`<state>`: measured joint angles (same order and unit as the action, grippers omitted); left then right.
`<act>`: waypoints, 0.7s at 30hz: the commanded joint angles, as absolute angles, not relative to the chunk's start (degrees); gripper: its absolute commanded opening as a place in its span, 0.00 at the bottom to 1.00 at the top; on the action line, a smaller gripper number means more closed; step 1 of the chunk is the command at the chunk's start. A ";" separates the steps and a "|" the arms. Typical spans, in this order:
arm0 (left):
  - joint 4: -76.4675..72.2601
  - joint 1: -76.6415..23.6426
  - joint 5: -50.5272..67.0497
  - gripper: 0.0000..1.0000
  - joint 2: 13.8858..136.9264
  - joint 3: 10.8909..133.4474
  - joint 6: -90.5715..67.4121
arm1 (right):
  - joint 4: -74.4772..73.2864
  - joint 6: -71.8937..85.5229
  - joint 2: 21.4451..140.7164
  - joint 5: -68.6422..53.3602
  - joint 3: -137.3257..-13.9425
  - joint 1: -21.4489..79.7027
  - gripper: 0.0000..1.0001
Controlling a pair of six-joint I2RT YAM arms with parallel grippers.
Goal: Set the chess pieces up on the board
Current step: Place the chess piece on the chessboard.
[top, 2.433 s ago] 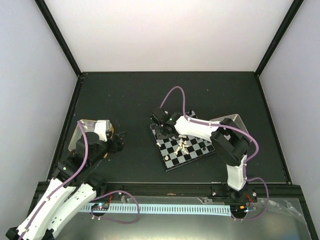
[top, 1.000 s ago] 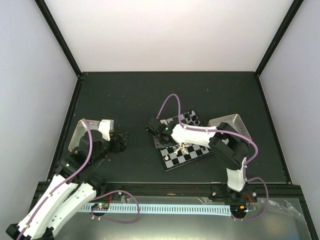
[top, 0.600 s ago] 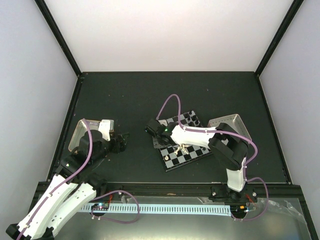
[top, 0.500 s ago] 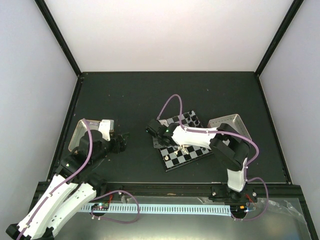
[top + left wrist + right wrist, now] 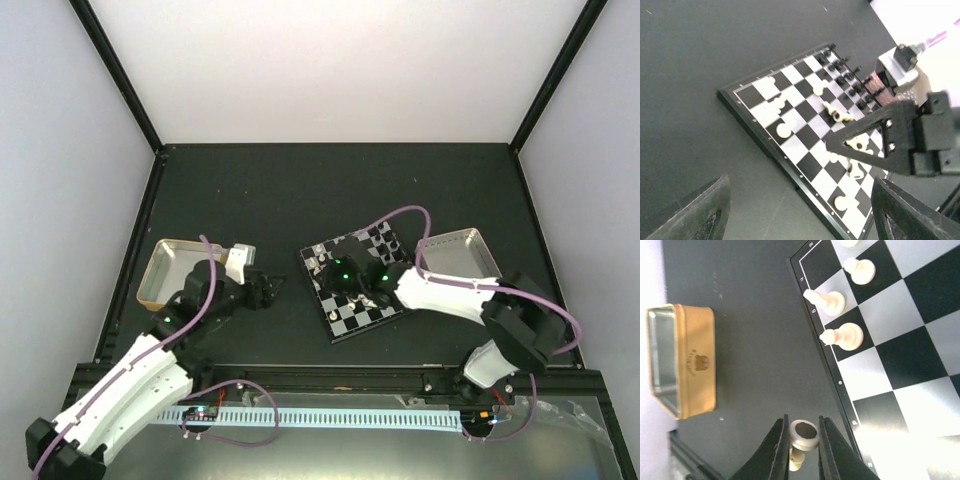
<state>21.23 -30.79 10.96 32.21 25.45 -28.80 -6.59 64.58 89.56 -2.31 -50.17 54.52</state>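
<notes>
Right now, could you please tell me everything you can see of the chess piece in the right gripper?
It is a small cream-white chess piece, smooth like plastic. Its round base has a dark circular pad that faces the wrist camera. The slimmer body points away behind the base, so its type cannot be told. The right gripper pinches the base between its two dark fingers. The piece hangs over the dark table, just off the board beside its lettered rim, seemingly touching neither.

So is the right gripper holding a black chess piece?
No, the chess piece pinched in the right gripper is cream-white, with only a dark round patch on its base showing in the right wrist view.
</notes>
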 commanded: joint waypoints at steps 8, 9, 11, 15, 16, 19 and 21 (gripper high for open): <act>-5.90 -41.00 15.62 0.73 48.23 22.20 -29.09 | 18.73 89.22 80.36 -13.54 -34.78 49.67 0.12; -7.01 -42.32 15.09 0.71 49.67 22.16 -28.89 | 22.03 91.21 80.35 -14.29 -33.54 49.45 0.12; -9.61 -44.28 14.42 0.67 52.36 22.15 -28.75 | 26.23 94.87 80.48 -15.73 -31.03 49.12 0.12; -11.62 -45.61 12.71 0.55 55.65 22.41 -29.02 | 31.72 99.37 81.14 -18.02 -28.82 48.53 0.12; -11.95 -45.68 12.41 0.53 56.13 22.41 -29.05 | 32.25 99.75 81.35 -18.27 -28.63 48.52 0.12; -13.19 -45.88 12.13 0.47 57.48 22.55 -29.20 | 33.28 100.42 81.72 -19.25 -28.45 48.50 0.12; -13.16 -46.09 11.77 0.45 58.52 22.95 -29.31 | 33.88 101.00 81.67 -19.58 -28.18 48.44 0.12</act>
<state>-9.04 -45.52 13.41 57.04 21.93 -29.41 28.49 97.60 81.17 -17.39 -28.58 48.75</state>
